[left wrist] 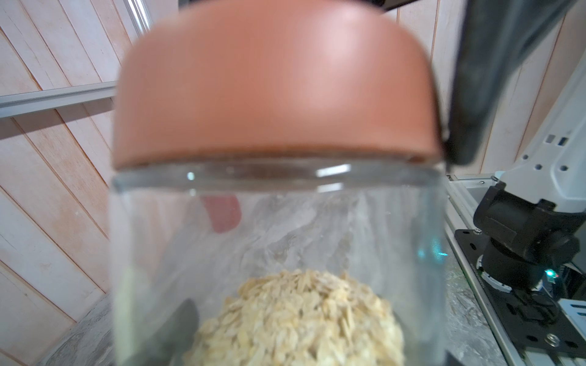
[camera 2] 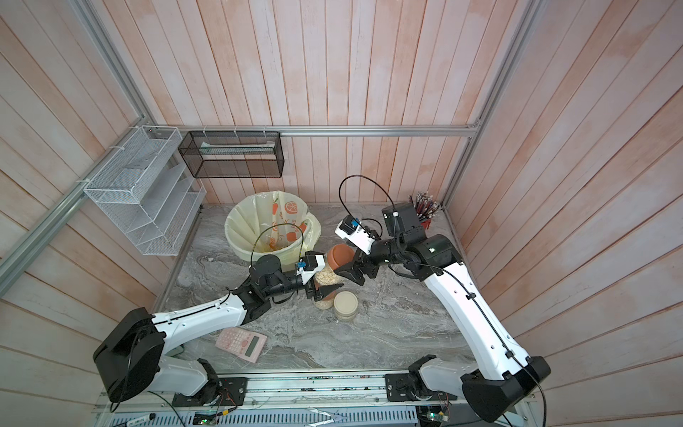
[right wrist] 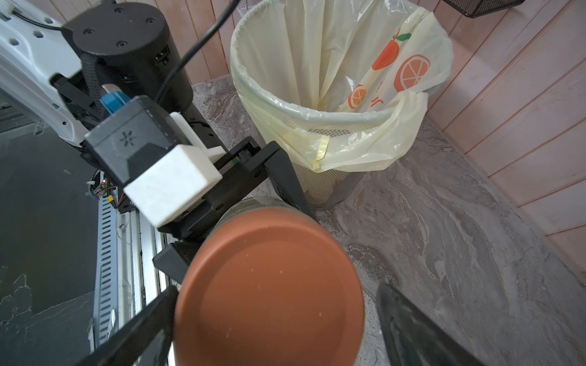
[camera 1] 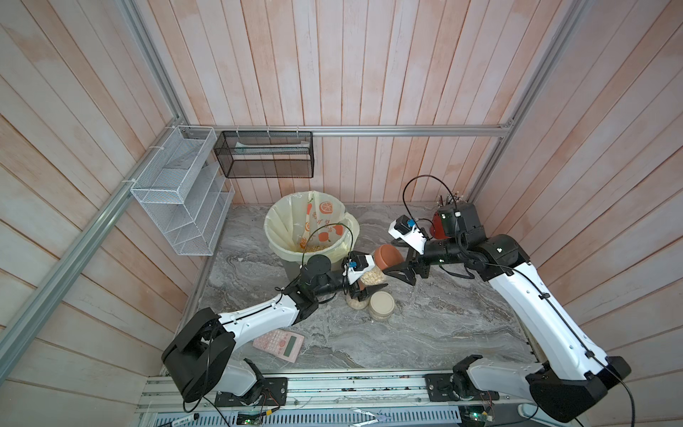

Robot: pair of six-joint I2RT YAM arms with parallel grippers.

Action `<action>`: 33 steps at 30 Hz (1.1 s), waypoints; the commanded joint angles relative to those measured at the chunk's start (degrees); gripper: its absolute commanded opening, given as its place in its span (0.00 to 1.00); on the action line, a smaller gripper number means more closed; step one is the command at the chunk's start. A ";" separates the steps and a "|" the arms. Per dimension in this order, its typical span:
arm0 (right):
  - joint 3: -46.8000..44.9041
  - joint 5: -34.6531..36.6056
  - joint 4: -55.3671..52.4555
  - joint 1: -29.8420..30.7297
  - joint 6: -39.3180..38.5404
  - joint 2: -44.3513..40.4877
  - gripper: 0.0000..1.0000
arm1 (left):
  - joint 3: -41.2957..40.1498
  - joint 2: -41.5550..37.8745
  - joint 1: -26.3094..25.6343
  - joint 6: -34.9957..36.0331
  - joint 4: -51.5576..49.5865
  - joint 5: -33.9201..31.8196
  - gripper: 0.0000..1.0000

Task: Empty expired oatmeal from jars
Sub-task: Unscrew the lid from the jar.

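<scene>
top views: the left gripper is clamped on the held jar, which lies tilted just beside the bin, on the bin's robot-right side. the right gripper stands spread around the terracotta lid without pinching it. a cream-lidded jar stands upright near the held jar, farther from the bin.

left wrist view: the lid is on. the oatmeal is heaped inside the clear glass, apart from the lid.

right wrist view: the right gripper's fingers flank the lid, with a clear gap on one side. the bin stands just beyond the held jar.
</scene>
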 commanded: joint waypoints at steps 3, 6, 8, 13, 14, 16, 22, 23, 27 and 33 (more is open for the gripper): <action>-3.05 -2.45 3.24 -1.61 2.51 -4.38 0.98 | -0.35 -3.07 -0.20 0.39 6.26 -1.78 0.12; -5.97 -4.69 5.41 -2.08 3.63 -6.66 0.98 | -0.31 -3.18 -0.12 0.45 6.51 -2.00 0.12; -7.03 -6.35 6.79 -2.06 4.53 -7.34 0.98 | 0.04 -2.59 -0.14 -0.22 7.86 -0.65 0.11; -8.96 -6.73 8.36 -2.02 7.39 -9.51 0.98 | 0.84 -1.73 -0.14 0.39 8.22 -3.04 0.11; -9.96 -6.53 9.12 -2.06 7.68 -10.64 0.98 | 0.82 -1.86 -0.14 0.52 8.24 -3.28 0.11; -11.67 -5.64 10.14 -2.23 8.45 -13.10 0.98 | 0.57 -2.19 -0.11 0.74 8.26 -3.47 0.11; -14.83 -2.90 15.52 -3.62 15.11 -19.38 0.98 | -0.22 -3.48 -0.11 1.02 8.42 -4.43 0.11; -15.24 -1.57 16.31 -3.69 16.92 -20.16 0.98 | -0.33 -3.70 -0.12 1.09 8.48 -4.82 0.11; -15.38 7.95 17.92 -3.81 27.72 -21.05 0.98 | -0.56 -4.96 -0.23 2.69 7.56 -7.18 0.11; -11.14 7.06 12.59 -3.80 45.03 -15.13 0.98 | -0.66 -5.19 -0.55 5.59 6.55 -11.59 0.10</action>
